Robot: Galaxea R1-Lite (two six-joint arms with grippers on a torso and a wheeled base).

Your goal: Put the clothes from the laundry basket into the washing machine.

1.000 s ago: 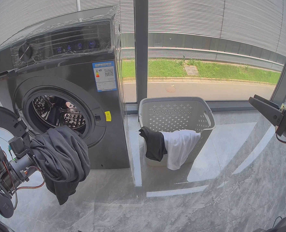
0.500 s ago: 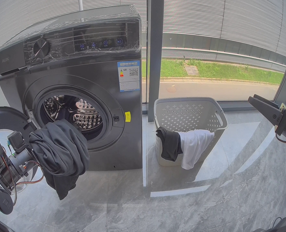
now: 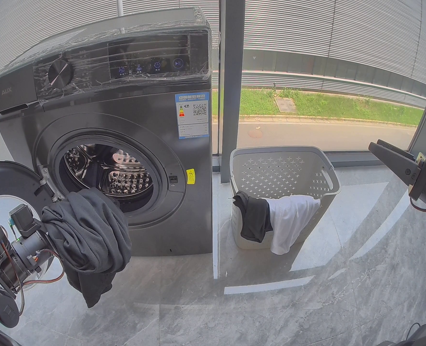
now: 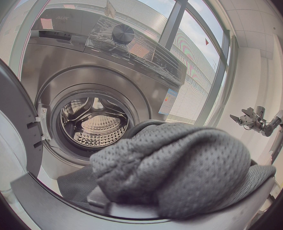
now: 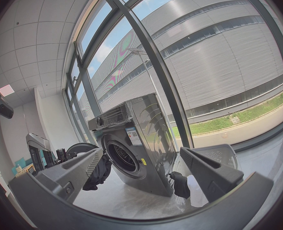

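Head view, from left to right. My left tool [image 3: 40,241] sits low at the far left, clamped on a dark grey mesh garment [image 3: 90,236] that is bunched over it and hangs down toward the floor [image 3: 270,303]. Just behind it the round door [image 3: 6,183] of the washing machine [image 3: 184,207] stands swung open to the left. The steel drum [image 3: 109,169] is exposed, and the garment hangs just in front of and below its opening, not yet inside. Right of the machine, past a window post, a pale laundry basket [image 3: 280,169] stands on the floor. A black garment [image 3: 256,217] and a white garment [image 3: 290,219] are draped side by side over its near rim. At the far right my right tool [image 3: 398,162] is held high, well apart from the basket, with its fingers spread and nothing between them.

I judge I am mid-carry with the first piece. The next move calls for lifting the left tool to the height of the opening, pushing the bundle deep into the drum, then letting go so no trailing cloth catches on the door seal.
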